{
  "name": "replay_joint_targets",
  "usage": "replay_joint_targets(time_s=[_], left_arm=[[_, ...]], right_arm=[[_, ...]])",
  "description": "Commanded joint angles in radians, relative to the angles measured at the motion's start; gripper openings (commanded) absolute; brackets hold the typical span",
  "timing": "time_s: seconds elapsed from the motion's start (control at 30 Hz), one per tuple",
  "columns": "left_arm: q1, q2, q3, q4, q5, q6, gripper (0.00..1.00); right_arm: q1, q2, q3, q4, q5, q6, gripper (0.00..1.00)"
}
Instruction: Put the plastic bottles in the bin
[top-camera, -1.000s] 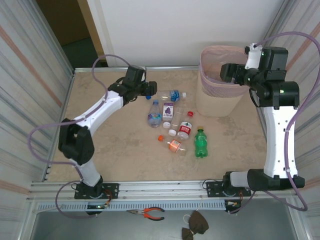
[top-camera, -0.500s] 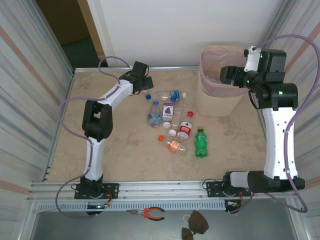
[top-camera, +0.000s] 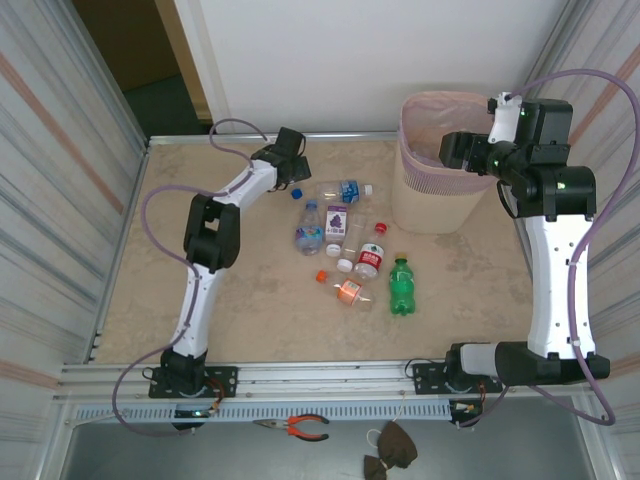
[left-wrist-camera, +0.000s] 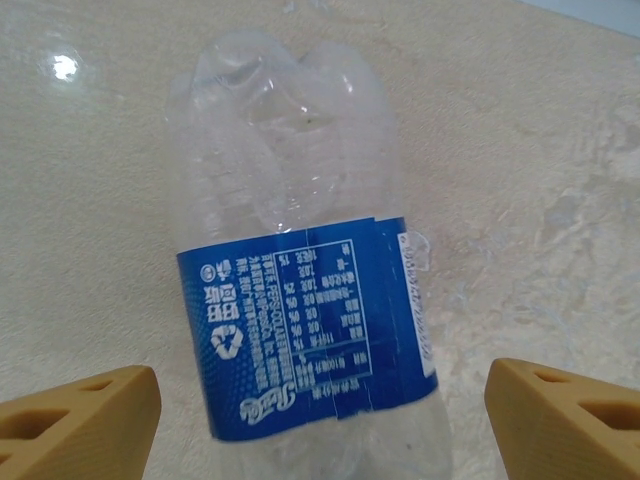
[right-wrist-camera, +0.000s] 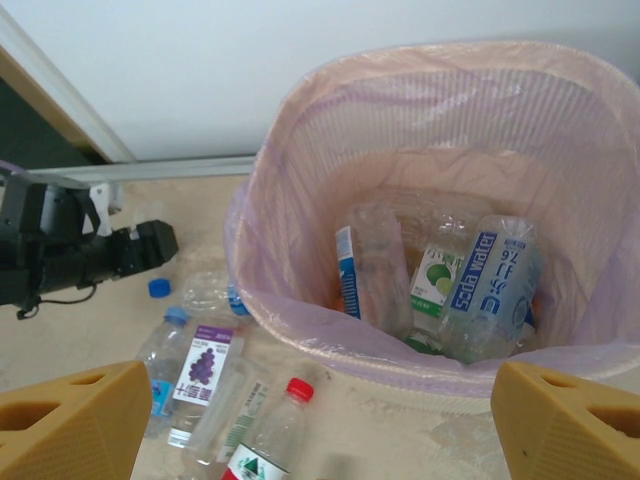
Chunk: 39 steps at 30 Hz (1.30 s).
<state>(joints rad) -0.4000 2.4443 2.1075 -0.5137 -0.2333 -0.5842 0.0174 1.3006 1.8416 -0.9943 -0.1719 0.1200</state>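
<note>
clear blue-label bottle (left-wrist-camera: 300, 300) is found lying on bench (left-wrist-camera: 520, 150) at centre of left wrist frame, straddled by open left hand (left-wrist-camera: 320, 420); nothing is gripped. right hand (top-camera: 452, 148) is seen open above bin (top-camera: 425, 205), upper right of top view. bottle is judged empty, light, crushable, slick; labelled waist is preferred for the grip.

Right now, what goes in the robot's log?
left gripper: open, aimed at blue-label bottle | right gripper: open, over bin

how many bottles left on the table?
8: blue-label bottle by the left gripper, another just right of it; blue-cap bottle, purple-label bottle, clear white-cap bottle and red-cap bottle clustered mid-table; orange bottle and green bottle toward the near edge. More may hide behind the bin.
</note>
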Motion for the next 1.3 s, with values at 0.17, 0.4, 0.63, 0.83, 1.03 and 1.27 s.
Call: replay_joint_targets(time_s=[0.17,0.4,0.63,0.83,1.03,1.27], left_arm=[[0.008,0.064,0.086,-0.02,0.014,-0.04,0.76],[0.012,0.061,0.077,-0.021,0.019,-0.046,0.66],[0.012,0.013,0.013,0.008,0.021,-0.048,0.6],[0.012,-0.093,-0.093,0.066,0.023,-0.03,0.55],[0.012,-0.257,-0.256,0.172,0.044,-0.001,0.53],[0.012,-0.484,-0.47,0.355,0.137,0.048,0.48]], right_arm=[[-0.006,-0.029,-0.004,0.014,0.008,-0.005,0.87],[-0.006,-0.035,-0.004,0.013,0.005,-0.008,0.87],[-0.007,-0.044,0.002,0.018,0.005,-0.014,0.86],[-0.004,-0.052,-0.004,0.04,-0.016,-0.006,0.86],[-0.002,-0.082,-0.051,0.1,-0.064,0.015,0.85],[-0.001,-0.149,-0.145,0.232,-0.135,0.049,0.84]])
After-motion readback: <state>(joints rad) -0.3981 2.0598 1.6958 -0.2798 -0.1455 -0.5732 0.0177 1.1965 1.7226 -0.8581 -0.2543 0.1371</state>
